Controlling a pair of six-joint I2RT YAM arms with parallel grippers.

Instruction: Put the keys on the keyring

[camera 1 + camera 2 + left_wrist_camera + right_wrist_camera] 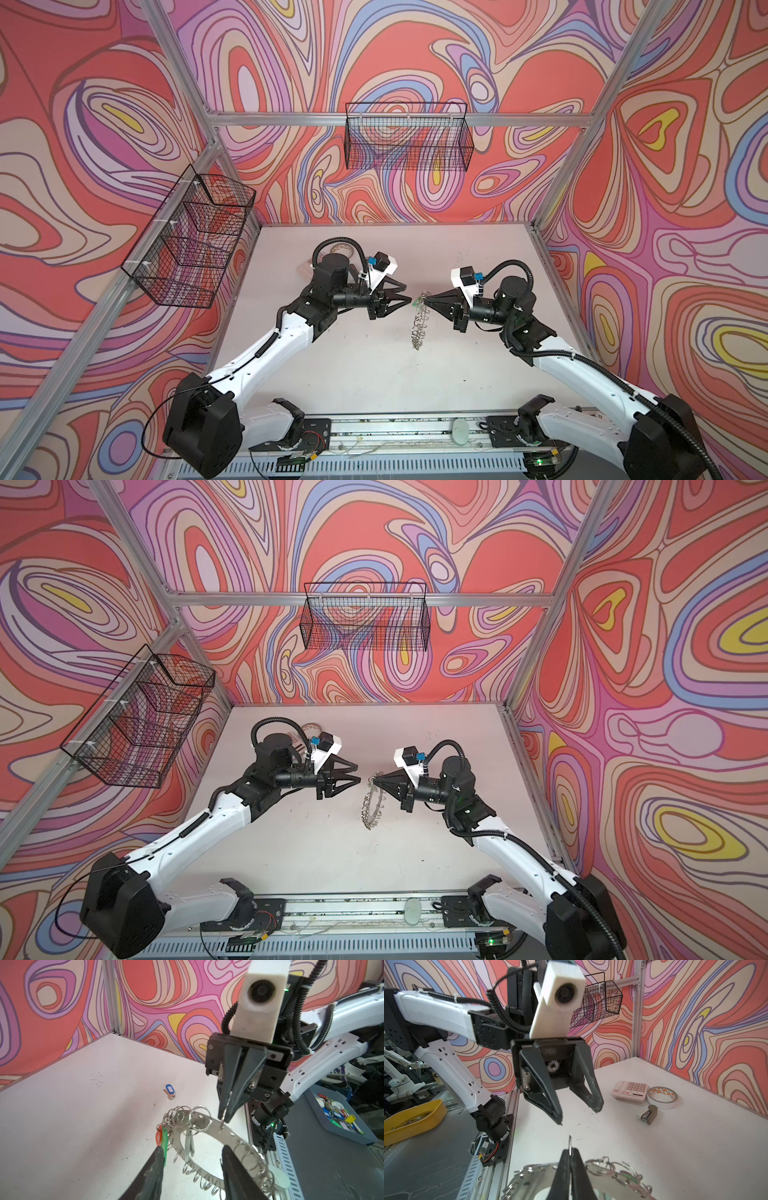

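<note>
The right gripper [428, 305] [225, 1118] was closed tight on one small wire loop at the rim of the keyring [419, 328] [372, 808], a flat grey metal disc with a wide round hole and a fringe of wire loops. The disc hung tilted from that loop over the middle of the white table [353, 374]; whether its lower rim met the tabletop could not be told. The left gripper [408, 293] [579, 1116] faced it just beside the held loop, jaws clearly apart and holding nothing. In the left wrist view a silver key with a red-orange plastic tag [159, 1136] and one with a green plastic tag [165, 1136] hung from loops on the disc, next to one of the left fingers [158, 1159]. A key with a blue plastic tag [170, 1091] lay flat on the table beyond the keyring, toward the right edge and well apart from it. Near the far left corner sat a pale pink calculator [630, 1088] with a roll of white tape [662, 1097] just beside it.
</note>
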